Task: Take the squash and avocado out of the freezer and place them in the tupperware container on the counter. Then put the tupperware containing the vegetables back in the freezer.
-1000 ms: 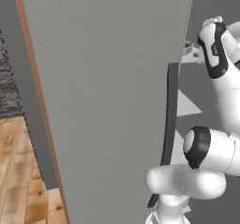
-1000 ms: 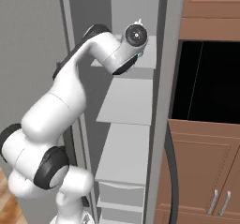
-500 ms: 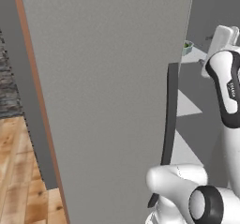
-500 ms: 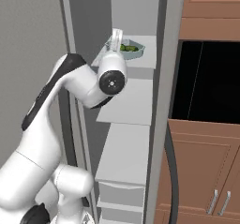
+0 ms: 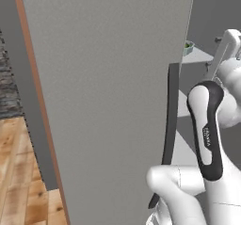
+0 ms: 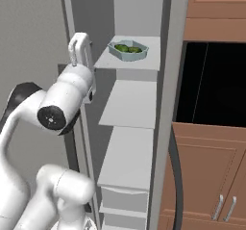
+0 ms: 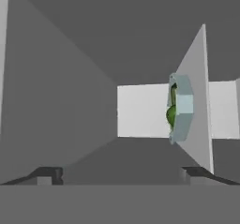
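Hand view shows the jaws spread wide with nothing between them, the two dark fingertips [image 7: 47, 175] apart at the bottom and aimed into the freezer [image 6: 166, 80]. Ahead, well apart from the jaws, the tupperware container [image 6: 128, 50] sits on the top shelf [image 6: 144, 60] with green vegetables inside it, likely the squash and avocado, though they are too small to tell apart. By my judgement the container is placed and what remains is retreat: draw the arm straight back out, stay clear of the shelf edges and the door's dark handle [image 5: 170, 116], and avoid nudging the container.
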You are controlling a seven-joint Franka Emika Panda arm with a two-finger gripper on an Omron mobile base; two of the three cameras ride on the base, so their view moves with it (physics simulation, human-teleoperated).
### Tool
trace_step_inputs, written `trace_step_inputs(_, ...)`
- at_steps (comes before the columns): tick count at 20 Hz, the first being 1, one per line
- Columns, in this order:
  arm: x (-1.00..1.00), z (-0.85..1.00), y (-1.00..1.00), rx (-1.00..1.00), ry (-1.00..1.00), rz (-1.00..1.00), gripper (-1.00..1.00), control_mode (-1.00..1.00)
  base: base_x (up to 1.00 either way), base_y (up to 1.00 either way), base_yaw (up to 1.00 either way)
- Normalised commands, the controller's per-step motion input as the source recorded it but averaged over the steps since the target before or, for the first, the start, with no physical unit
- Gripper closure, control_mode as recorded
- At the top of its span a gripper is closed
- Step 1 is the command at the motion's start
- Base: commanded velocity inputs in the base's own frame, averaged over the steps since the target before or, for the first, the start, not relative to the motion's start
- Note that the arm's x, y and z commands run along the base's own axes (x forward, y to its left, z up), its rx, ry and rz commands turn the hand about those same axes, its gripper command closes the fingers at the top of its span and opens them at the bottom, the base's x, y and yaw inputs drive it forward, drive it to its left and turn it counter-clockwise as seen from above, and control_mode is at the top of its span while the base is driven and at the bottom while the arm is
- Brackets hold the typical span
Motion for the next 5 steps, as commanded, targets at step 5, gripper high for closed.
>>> trace_step_inputs(5, -1.00, 0.28, 0.29, -0.05, -0.08, -0.24, -1.00, -1.00, 0.00, 0.00, 0.00)
